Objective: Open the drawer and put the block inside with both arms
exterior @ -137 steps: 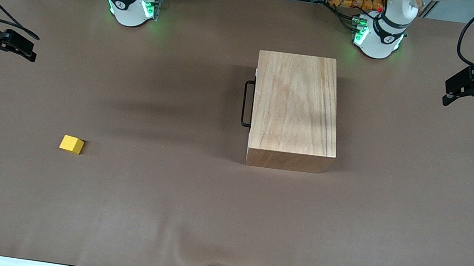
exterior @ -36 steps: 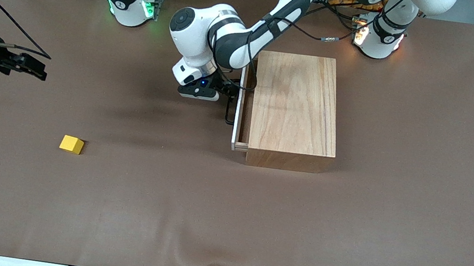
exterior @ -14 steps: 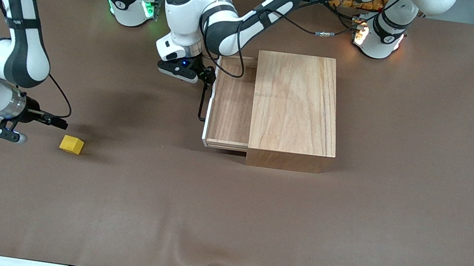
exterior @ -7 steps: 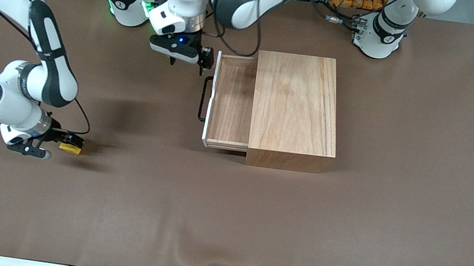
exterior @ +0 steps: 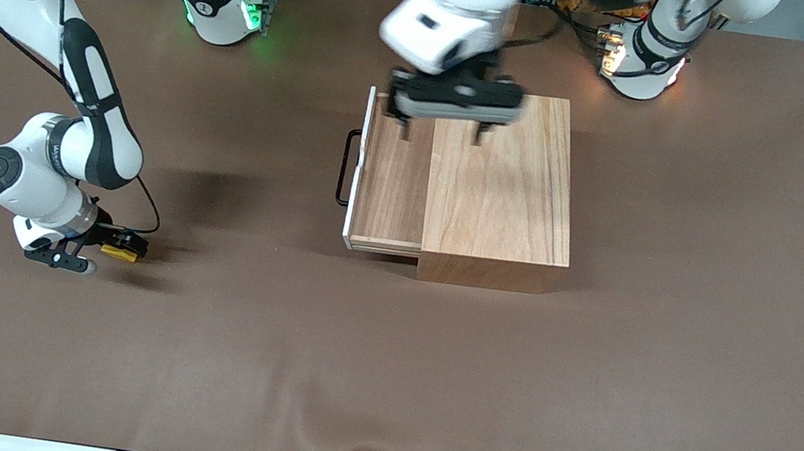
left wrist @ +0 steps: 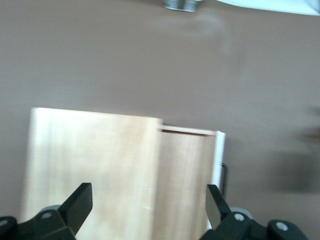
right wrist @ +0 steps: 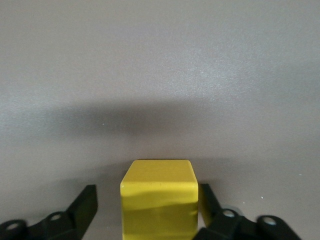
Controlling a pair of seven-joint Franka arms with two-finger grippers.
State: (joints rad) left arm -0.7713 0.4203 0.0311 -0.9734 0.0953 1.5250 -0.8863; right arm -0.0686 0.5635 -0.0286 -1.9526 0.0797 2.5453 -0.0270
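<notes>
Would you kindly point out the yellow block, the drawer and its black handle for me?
yellow block [right wrist: 159,200], right wrist view, its near face between the fingers.
drawer [exterior: 391,192], front view, its bare wooden floor.
black handle [exterior: 342,168], front view, the long bar of the loop.

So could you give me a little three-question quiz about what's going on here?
1. True or false: the drawer is shut.
2. The block sits: A) in the drawer, B) between the right gripper fingers, C) on the box.
3. Fill in: the left gripper, fingers spread, hangs over the ____.

Key: 1 false, it is pulled out. 2 B, with gaps on both sides. 3 box.
</notes>
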